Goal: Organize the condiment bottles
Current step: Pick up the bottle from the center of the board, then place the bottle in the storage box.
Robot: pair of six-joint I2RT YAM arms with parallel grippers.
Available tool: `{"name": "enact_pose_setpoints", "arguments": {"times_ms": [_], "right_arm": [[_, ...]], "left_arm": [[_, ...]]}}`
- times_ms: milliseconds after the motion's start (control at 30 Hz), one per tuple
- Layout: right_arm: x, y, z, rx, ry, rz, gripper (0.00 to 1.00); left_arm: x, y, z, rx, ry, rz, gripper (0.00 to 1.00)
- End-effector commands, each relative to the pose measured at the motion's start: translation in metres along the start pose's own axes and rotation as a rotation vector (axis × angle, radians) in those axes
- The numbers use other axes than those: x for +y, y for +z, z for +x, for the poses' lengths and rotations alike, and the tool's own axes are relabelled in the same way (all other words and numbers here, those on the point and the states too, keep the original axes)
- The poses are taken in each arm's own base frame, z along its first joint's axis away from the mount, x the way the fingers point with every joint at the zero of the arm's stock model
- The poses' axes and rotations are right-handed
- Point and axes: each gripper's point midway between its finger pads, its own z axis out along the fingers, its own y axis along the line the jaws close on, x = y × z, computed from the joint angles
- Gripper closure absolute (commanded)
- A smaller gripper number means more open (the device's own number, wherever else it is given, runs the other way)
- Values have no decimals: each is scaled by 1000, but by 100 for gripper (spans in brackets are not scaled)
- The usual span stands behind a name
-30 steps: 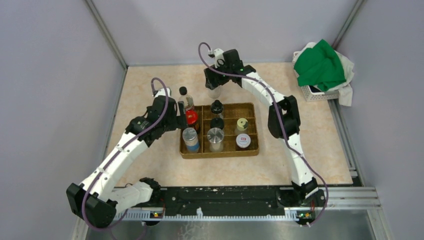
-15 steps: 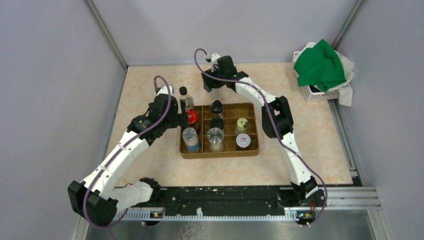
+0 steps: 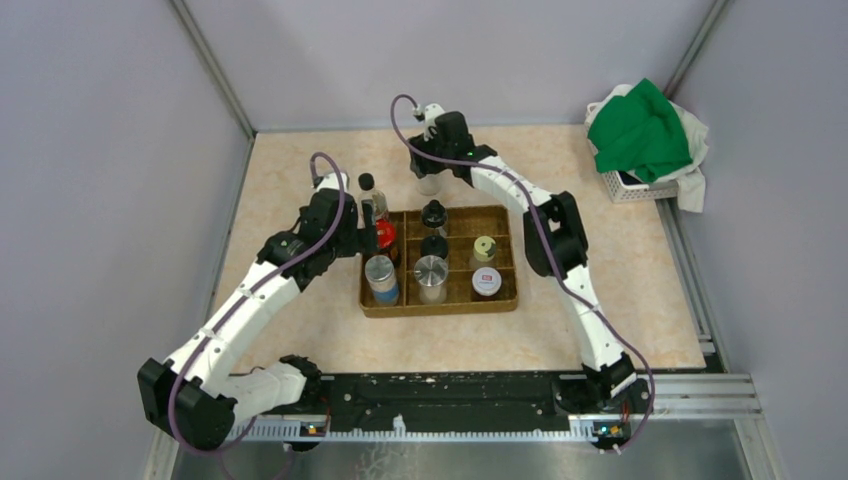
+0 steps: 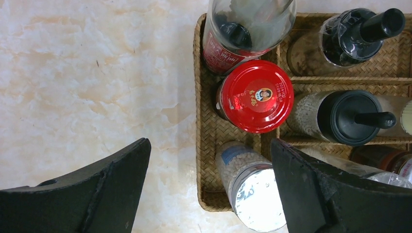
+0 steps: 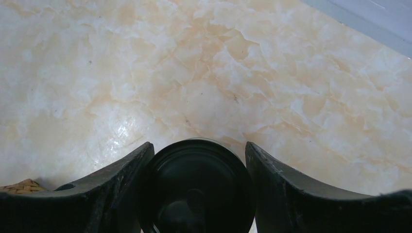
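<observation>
Beyond tray [image 3: 440, 310], right hand [image 5: 198, 146] snug around jar [image 5: 197, 189]

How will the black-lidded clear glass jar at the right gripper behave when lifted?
The black-lidded clear glass jar is probably rigid but breakable. Its smooth round lid may slip in the right gripper. Standing upright, it could tip if nudged.

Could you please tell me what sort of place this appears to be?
Probably a robot lab test cell: plain grey partition walls, two arms bolted to a metal rail, and a staged tray of bottles.
</observation>
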Motion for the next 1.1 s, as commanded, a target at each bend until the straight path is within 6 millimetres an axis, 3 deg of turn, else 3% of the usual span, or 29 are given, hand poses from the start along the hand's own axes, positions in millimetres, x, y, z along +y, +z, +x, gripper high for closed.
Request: {"name": "enact_pose_setpoints", "arguments": {"times_ms": [0,267,467,600,667,833,933,1067], "right_arm": [[4,-28,-27,-39,-10,17,68],[-14,-106,-89,-120,-91,91,69],[-18,-181,-140,-202,-122,137,69],[-17,-229,-157,-230,-126,165,70],[-17,-249,-155,-230,-124,180,70],[-16,-277,-123,-197,-111,197,70],[-15,-279,-97,-171,-93,192,71],[-11,-274,-72,-149,-65,167,72]], "left_arm": [[-3,-2,-12,-55,-7,16,1],[-4,-10,-30,-113,3,19,1],[-10,-12,-70,-164,91,7,1],[-22,-6,-99,-188,106,42,1],[-27,1,-113,-197,105,65,1],[-39,26,-145,-203,114,126,1],[-44,39,-163,-221,140,117,1],[-49,47,-171,-245,171,127,1]]}}
